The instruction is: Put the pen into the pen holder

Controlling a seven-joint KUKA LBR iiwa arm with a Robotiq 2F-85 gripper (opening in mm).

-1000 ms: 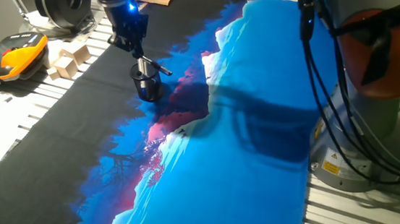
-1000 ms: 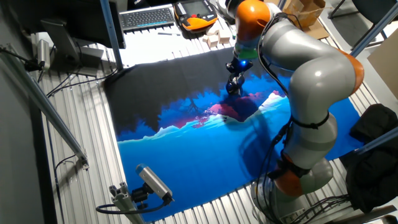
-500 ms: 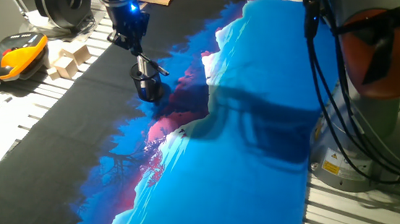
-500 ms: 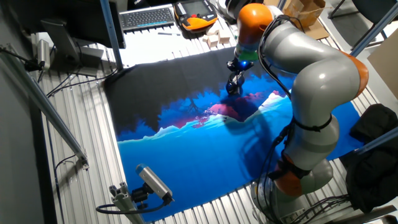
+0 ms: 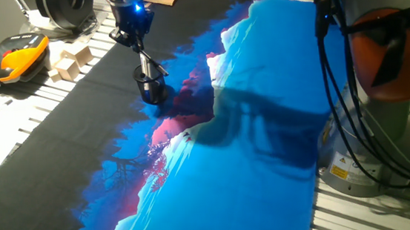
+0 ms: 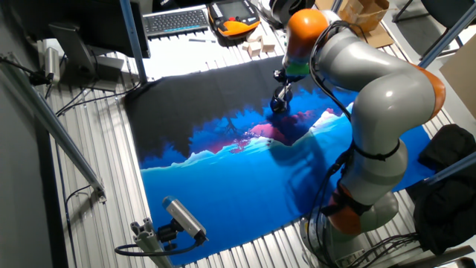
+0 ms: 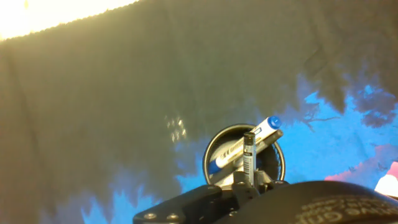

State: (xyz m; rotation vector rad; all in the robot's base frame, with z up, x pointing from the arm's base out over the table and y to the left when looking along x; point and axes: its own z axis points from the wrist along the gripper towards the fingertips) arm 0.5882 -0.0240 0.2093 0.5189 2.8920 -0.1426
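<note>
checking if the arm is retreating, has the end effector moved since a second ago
Yes. In one fixed view the end effector has shifted slightly while above the pen holder, which stays put on the cloth.

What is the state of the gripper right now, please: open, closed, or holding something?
Gripper: closed on the pen, holding it at a slant above the pen holder, where a thicker white-and-blue pen already leans.

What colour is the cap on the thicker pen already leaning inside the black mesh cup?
Blue, on the thicker white pen in the black mesh cup; clearest in the hand view.
</note>
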